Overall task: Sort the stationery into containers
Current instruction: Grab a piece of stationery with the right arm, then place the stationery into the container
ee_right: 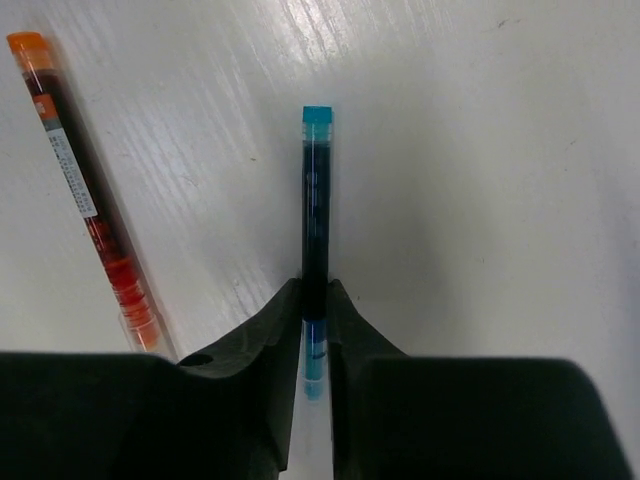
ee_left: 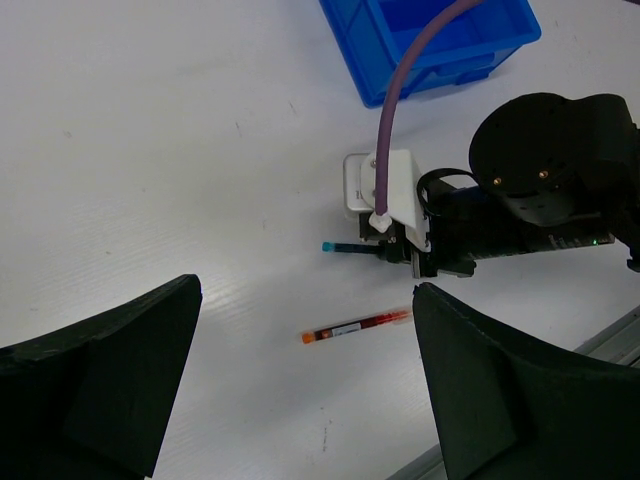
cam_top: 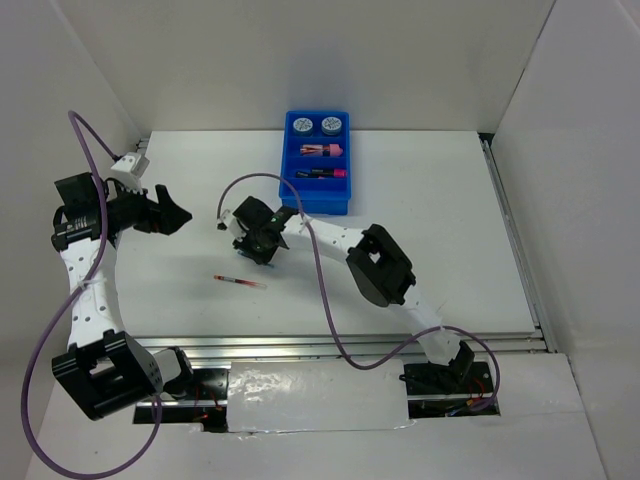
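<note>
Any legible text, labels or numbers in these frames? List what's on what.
Red pen: tiny print on its white label, too blurred to read.
Patterned rolls in the tray: top markings too small to read.
Blue pen: no print visible.
Nothing legible elsewhere.

The bench (cam_top: 440, 220) is white, the tray (cam_top: 316, 206) blue, its two rolls (cam_top: 304, 125) (cam_top: 331, 124) blue-and-white patterned. The blue pen (ee_right: 316, 220) has a cyan cap, the red pen (ee_right: 85, 200) an orange one.
</note>
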`<state>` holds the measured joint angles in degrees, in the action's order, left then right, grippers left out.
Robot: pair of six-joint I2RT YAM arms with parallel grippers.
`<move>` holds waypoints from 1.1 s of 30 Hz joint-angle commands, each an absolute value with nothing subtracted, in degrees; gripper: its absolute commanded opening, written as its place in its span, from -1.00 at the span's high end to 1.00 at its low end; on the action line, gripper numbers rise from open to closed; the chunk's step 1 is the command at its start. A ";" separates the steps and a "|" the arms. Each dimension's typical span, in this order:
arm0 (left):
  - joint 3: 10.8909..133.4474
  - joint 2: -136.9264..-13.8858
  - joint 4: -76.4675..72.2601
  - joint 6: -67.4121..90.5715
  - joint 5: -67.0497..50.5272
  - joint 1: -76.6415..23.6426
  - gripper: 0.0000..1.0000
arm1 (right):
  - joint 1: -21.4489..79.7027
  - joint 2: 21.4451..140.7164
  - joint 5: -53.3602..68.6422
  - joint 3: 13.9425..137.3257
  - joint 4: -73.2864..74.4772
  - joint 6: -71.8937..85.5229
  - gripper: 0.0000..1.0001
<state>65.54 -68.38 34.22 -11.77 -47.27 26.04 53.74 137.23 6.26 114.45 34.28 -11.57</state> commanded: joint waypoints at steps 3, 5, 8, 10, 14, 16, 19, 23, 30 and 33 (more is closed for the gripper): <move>66.88 -68.73 31.55 -10.99 -48.60 25.40 -0.99 | 54.32 136.15 3.78 113.03 39.63 -14.85 0.81; 66.89 -68.82 31.38 -10.64 -48.69 25.31 -0.99 | 52.83 133.34 4.22 112.41 41.04 -15.38 0.91; 66.71 -68.64 30.24 -10.29 -48.87 25.31 -0.99 | 49.67 127.02 6.85 111.27 42.01 -17.57 0.96; 66.53 -68.82 28.84 -9.76 -49.13 25.31 -0.99 | 48.08 122.72 9.40 112.76 45.34 -20.91 0.98; 66.45 -69.43 27.16 -7.74 -50.53 24.87 -0.99 | 45.01 115.24 10.73 114.96 49.13 -28.64 1.00; 66.09 -69.70 26.29 -7.04 -50.62 24.61 -0.99 | 42.90 111.98 9.50 114.70 47.82 -33.91 1.00; 65.39 -69.79 25.06 -6.42 -50.10 24.08 -0.99 | 37.19 112.06 11.76 115.66 44.39 -38.23 1.00; 65.21 -70.14 24.08 -6.06 -49.04 22.94 -0.99 | 30.43 116.88 17.04 118.74 43.42 -43.49 1.00; 65.57 -71.54 24.17 -6.94 -47.73 21.36 -0.99 | 28.65 119.79 22.15 114.70 36.40 -53.24 1.00; 64.60 -71.63 25.04 -8.25 -47.46 21.27 -0.99 | 28.74 121.46 21.71 114.60 35.07 -54.75 1.00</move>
<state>65.21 -71.68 26.15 -7.31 -47.31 21.43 27.79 121.40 19.14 113.91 39.86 -49.74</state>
